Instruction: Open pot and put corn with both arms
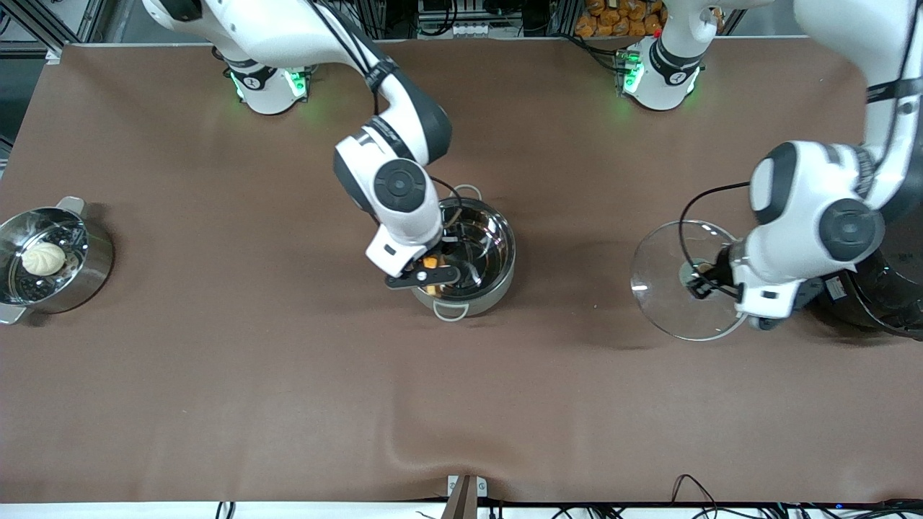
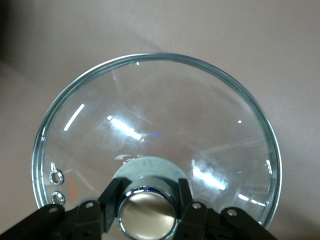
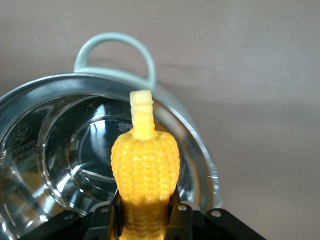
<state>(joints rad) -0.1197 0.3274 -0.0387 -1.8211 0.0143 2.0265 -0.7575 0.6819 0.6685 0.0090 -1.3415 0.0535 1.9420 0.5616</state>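
The steel pot (image 1: 497, 249) stands open at the table's middle, and its inside looks bare. My right gripper (image 1: 430, 274) is over the pot's rim on the side nearer the front camera, shut on the yellow corn (image 1: 430, 263). In the right wrist view the corn (image 3: 145, 162) sits between the fingers (image 3: 102, 222), its pale stub pointing out over the pot (image 3: 45, 150) near a loop handle (image 3: 117, 47). My left gripper (image 1: 707, 280) is shut on the metal knob (image 2: 147, 212) of the glass lid (image 1: 667, 288), holding it over the cloth toward the left arm's end. The lid also shows in the left wrist view (image 2: 160, 110).
A steel steamer pot (image 1: 90, 270) with a white bun (image 1: 43, 257) stands at the right arm's end. A large black cooker (image 1: 883, 299) stands at the left arm's end, close beside the left gripper. The brown cloth has a ridge near its front edge (image 1: 404, 447).
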